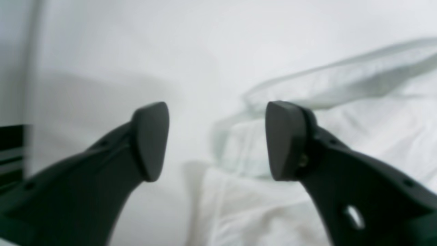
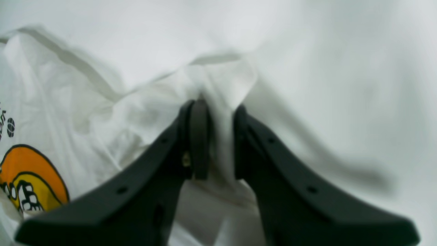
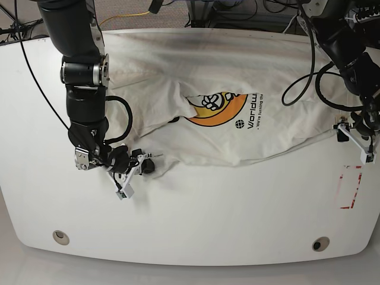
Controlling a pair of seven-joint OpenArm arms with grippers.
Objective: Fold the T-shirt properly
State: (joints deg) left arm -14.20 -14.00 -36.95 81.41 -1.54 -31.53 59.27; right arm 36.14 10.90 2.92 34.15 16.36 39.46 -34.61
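Observation:
The cream T-shirt [image 3: 178, 71] lies spread across the far half of the white table [image 3: 225, 214], its orange round graphic [image 3: 217, 107] with dark lettering facing up. My right gripper [image 2: 216, 112] is shut on a pinched fold of the T-shirt [image 2: 218, 78]; the graphic [image 2: 30, 177] shows at the lower left of that view. In the base view this gripper [image 3: 145, 165] sits at the shirt's near-left corner. My left gripper [image 1: 216, 136] is open and empty, with the T-shirt's rumpled edge [image 1: 341, 136] just beyond its right finger. In the base view it [image 3: 354, 142] is at the shirt's right edge.
A red-outlined rectangle [image 3: 349, 187] is marked on the table near the right edge. Two round fittings [image 3: 59, 236] [image 3: 320, 243] sit near the front edge. Cables [image 3: 297, 83] hang from the right-hand arm over the shirt's right part.

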